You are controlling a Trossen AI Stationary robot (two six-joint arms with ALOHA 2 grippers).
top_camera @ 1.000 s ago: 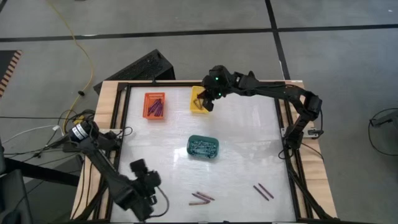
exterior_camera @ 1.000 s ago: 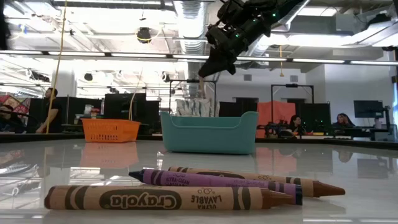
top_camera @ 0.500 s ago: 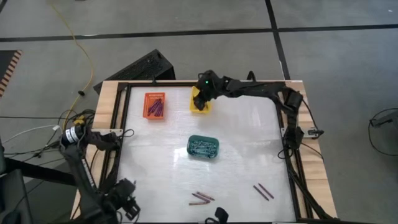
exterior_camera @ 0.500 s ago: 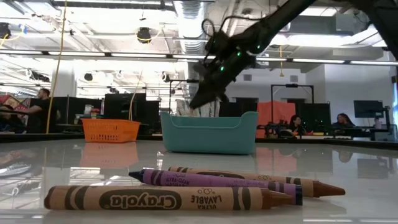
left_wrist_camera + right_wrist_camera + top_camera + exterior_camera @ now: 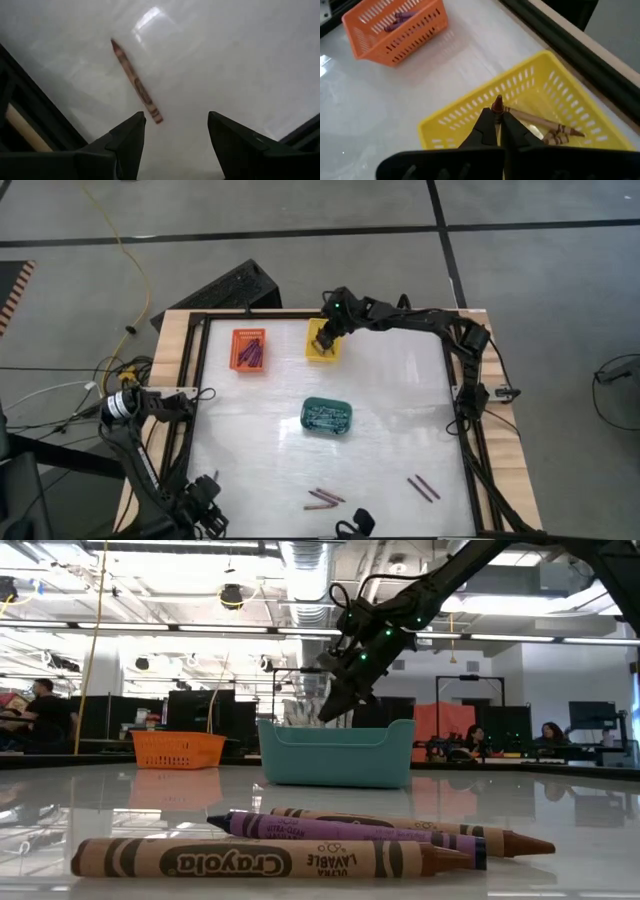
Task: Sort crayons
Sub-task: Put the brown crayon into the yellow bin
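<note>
The right gripper [image 5: 326, 343] hangs over the yellow basket [image 5: 313, 355] at the upper middle of the high view, its fingers [image 5: 487, 131] pressed together on a brown crayon [image 5: 497, 105] whose tip stands up between them in the right wrist view; more brown crayons [image 5: 547, 125] lie on the floor of that basket [image 5: 470, 114]. In the low view the same gripper [image 5: 330, 712] points down behind the teal basket [image 5: 336, 753] at centre frame. The orange basket [image 5: 249, 350], upper left of the table in the high view, holds purple crayons [image 5: 252, 352], also visible through its slotted wall at the upper left of the right wrist view [image 5: 400, 17]. The teal basket [image 5: 327, 417] sits at mid-table and holds dark blue-green crayons. Loose crayons lie along the lower edge of the white table [image 5: 400, 390]: a small group at lower centre [image 5: 324, 498] and a pair at lower right [image 5: 423, 488]. In the foreground of the low view three of them lie close together: a brown one [image 5: 270, 858] nearest, a purple one [image 5: 345, 833] behind it, and another brown one [image 5: 500, 837] reaching right. The left gripper [image 5: 203, 505] waits at the lower left corner of the high view, fingers [image 5: 127, 140] spread apart and holding nothing; in the left wrist view one brown-red crayon [image 5: 136, 81] lies on the table beyond them. People show in the room at the far left [image 5: 45, 715] and right [image 5: 472, 739] of the low view.
</note>
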